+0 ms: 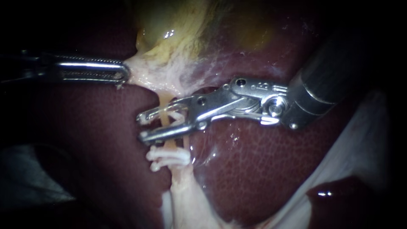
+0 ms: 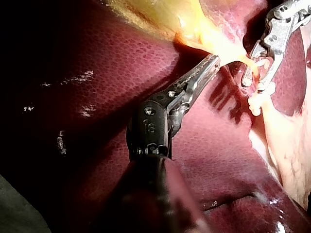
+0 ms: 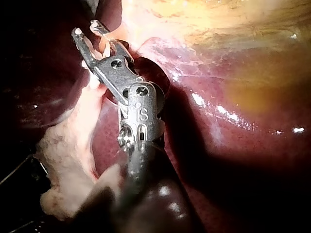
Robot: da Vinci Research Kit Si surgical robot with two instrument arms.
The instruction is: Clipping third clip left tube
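Observation:
A pale left tube (image 1: 164, 111) runs down from the gallbladder (image 1: 178, 25) across the liver (image 1: 254, 169). My right instrument (image 1: 142, 126) comes in from the upper right; its jaws stand apart around the tube and hold a white clip (image 1: 178, 113) that straddles it. Two white clips (image 1: 169, 157) sit on the tube just below. My left instrument (image 1: 124, 73) is shut on pale tissue (image 1: 146, 72) at the gallbladder's neck and holds it taut. The left wrist view shows its jaws (image 2: 212, 61) beside the tube (image 2: 241, 60). In the right wrist view the right jaws (image 3: 86, 29) span the tube.
Dark red liver (image 3: 233, 160) surrounds the site. A ragged pale strand of tissue (image 1: 186, 199) hangs below the clips. A white sheet (image 1: 364, 140) lies at the right, with a grey fold (image 1: 25, 178) at the lower left.

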